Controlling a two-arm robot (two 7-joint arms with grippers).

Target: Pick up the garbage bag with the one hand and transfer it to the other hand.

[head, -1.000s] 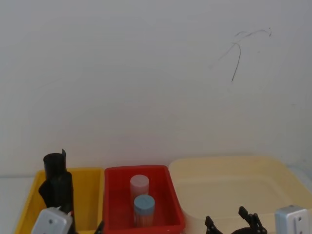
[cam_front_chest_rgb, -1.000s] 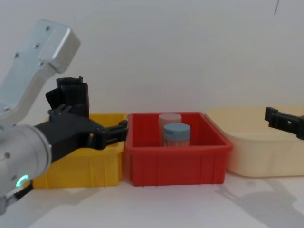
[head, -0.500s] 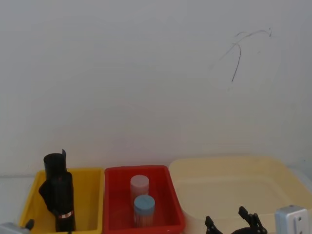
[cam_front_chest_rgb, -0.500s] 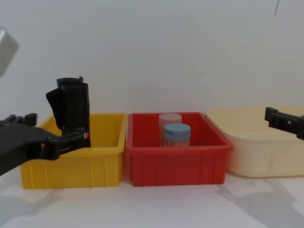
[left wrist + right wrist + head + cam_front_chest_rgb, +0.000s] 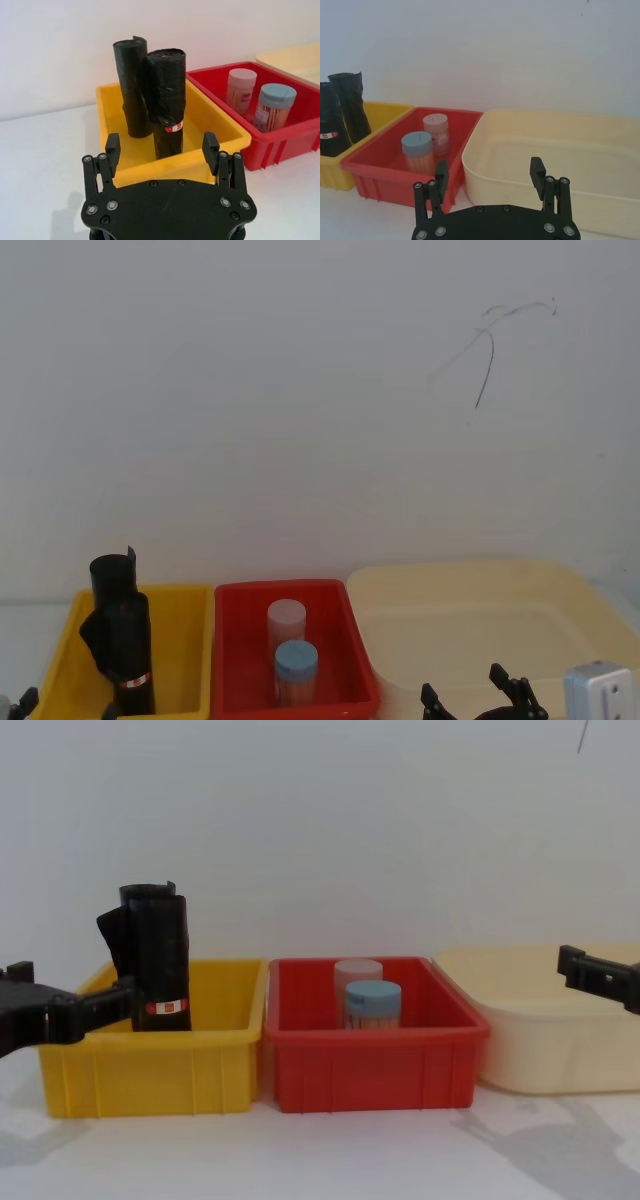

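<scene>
The garbage bag [image 5: 167,107], a black roll with a red and white label band low on it, stands upright in the yellow bin [image 5: 220,135]; it also shows as the garbage bag [image 5: 162,965] and the garbage bag [image 5: 128,660]. My left gripper [image 5: 161,146] is open on the near side of the bin, facing the roll and apart from it; in the chest view the left gripper [image 5: 70,988] is at the left edge. My right gripper [image 5: 489,172] is open with nothing in it, in front of the cream tub [image 5: 555,145], far from the roll.
A plain black roll [image 5: 131,85] stands just behind the labelled one in the same bin. The red bin [image 5: 370,1060] in the middle holds two capped jars [image 5: 372,1002]. A white wall rises right behind the bins.
My left arm has drawn back and down from over the yellow bin toward the left, uncovering the labelled roll. The roll stays in the bin. The right gripper has not moved.
</scene>
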